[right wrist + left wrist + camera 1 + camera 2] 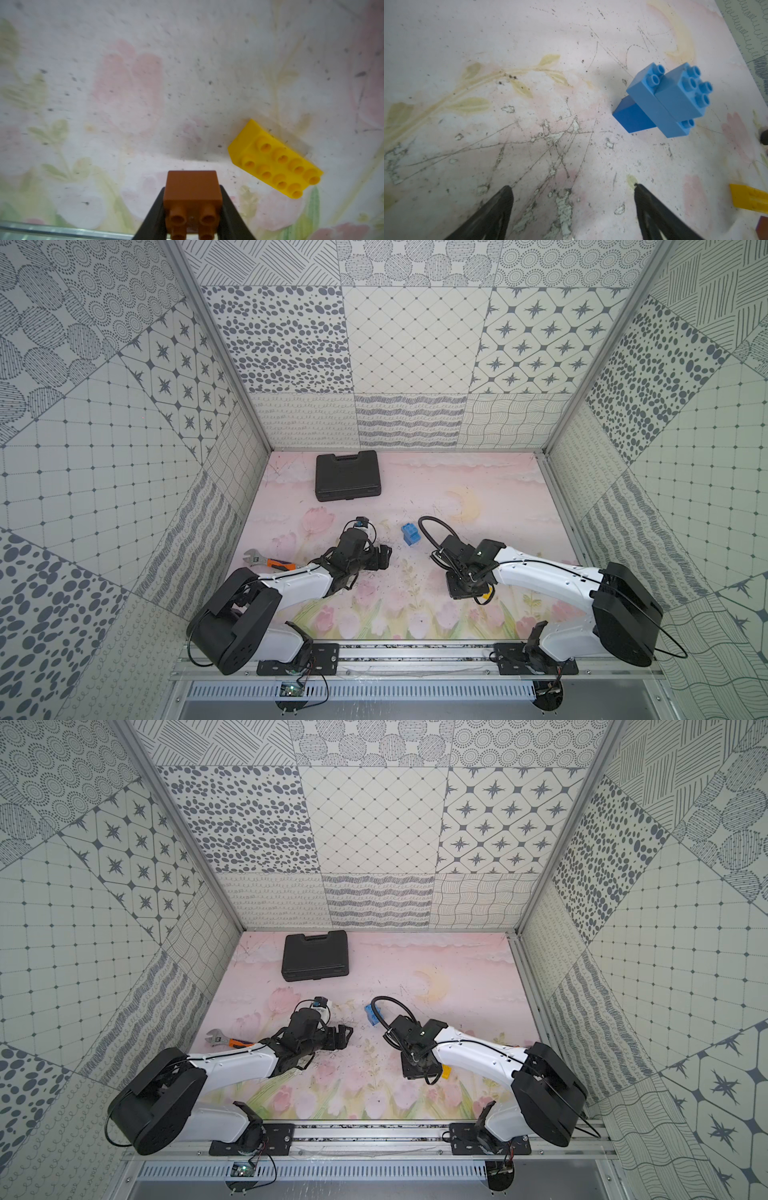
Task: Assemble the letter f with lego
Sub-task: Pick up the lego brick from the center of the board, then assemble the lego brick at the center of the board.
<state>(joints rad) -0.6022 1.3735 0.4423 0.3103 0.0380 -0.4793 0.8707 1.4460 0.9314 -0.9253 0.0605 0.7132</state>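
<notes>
Brown lego brick (192, 194) in right gripper (192, 187), near yellow brick (276, 162)

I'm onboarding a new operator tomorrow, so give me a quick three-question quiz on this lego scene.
1. True or false: the left gripper holds a brick.
2. Which brick sits between the jaws of the right gripper? A yellow, B brown, C light blue.
3. How many bricks make up the blue stack?
Key: 1 false, its jaws stand open and empty. 2 B, the brown brick. 3 three: two light blue on one darker blue.
</notes>
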